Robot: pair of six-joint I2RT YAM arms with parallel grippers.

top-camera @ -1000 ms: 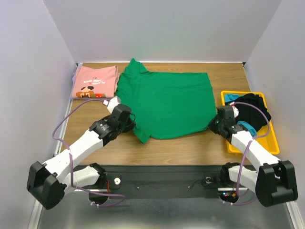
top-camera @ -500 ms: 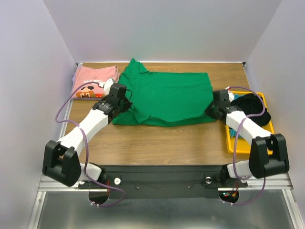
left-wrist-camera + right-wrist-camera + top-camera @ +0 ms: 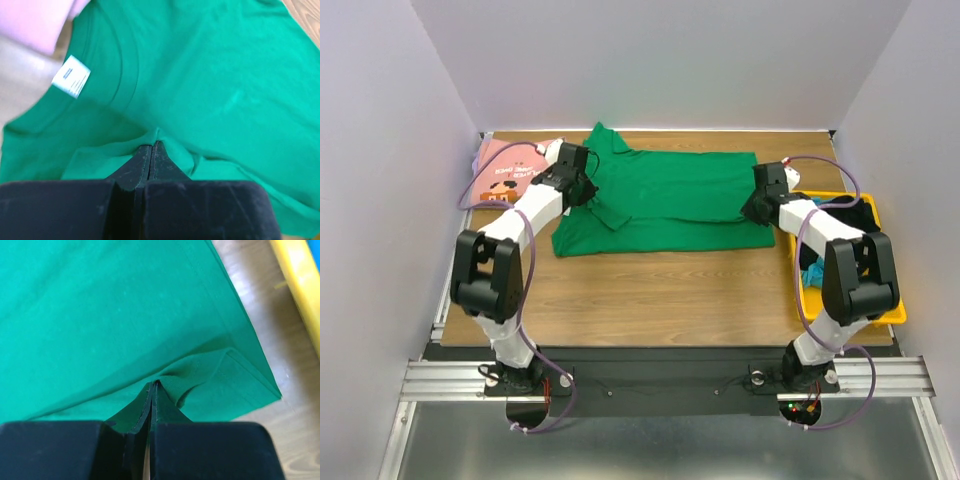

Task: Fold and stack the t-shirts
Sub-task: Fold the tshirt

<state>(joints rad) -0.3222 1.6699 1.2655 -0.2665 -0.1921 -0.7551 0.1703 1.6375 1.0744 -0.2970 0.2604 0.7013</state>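
The green t-shirt lies across the middle of the table, its near part doubled over toward the far side. My left gripper is shut on a pinch of the shirt's cloth near the collar end, and the left wrist view shows the gripper closed on a green fold below the white neck label. My right gripper is shut on the hem end, and the right wrist view has it pinching green fabric by the corner. The folded pink t-shirt sits at the far left, partly behind my left arm.
A yellow tray holding dark and blue clothes stands along the right edge, close to my right arm; its rim shows in the right wrist view. Walls close the table on the left, back and right.
Both grippers have travelled from the near side toward the far side, carrying the green shirt's near edge over itself. The shirt now looks narrower front to back.
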